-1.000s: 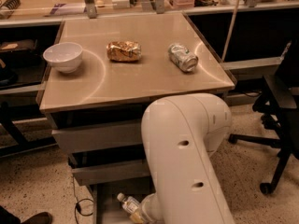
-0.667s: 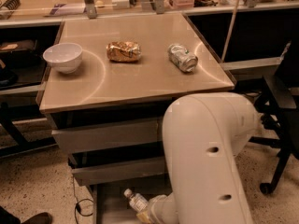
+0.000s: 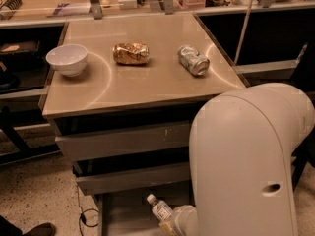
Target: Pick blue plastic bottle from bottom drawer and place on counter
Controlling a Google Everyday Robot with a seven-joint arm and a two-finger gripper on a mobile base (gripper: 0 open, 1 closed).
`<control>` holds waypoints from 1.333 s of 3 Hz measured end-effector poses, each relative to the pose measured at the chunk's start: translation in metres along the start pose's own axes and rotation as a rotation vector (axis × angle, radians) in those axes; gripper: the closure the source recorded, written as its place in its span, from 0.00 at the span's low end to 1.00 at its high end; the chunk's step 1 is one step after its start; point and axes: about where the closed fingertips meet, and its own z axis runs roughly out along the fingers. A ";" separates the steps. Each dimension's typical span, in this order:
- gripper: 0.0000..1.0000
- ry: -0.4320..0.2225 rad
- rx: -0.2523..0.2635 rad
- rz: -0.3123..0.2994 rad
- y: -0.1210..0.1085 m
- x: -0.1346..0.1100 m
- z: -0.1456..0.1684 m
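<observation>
The bottle [image 3: 160, 211] slants, cap up-left, away from my claw [image 3: 168, 226] at its base, low in the drawer [image 3: 125, 216]. Whether the claw grips, I cannot tell.

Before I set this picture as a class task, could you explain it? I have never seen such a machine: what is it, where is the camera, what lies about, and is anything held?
The big white shape on the right is the arm of a wheeled robot with one arm. There is only one camera, and it looks down from above. Where it is mounted I cannot say. The arm reaches down into the open bottom drawer. There its gripper, at the picture's lower edge, seems to hold the bottle by its lower end, with the cap tilted up and to the left. On the counter above are a white bowl at the left, a gold can in the middle and a silver can to the right. Both cans lie on their sides.
</observation>
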 end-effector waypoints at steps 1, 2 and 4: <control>1.00 0.000 0.000 0.000 0.000 0.000 0.000; 1.00 -0.039 0.004 -0.001 -0.003 -0.007 -0.017; 1.00 -0.126 0.104 0.040 -0.029 -0.001 -0.099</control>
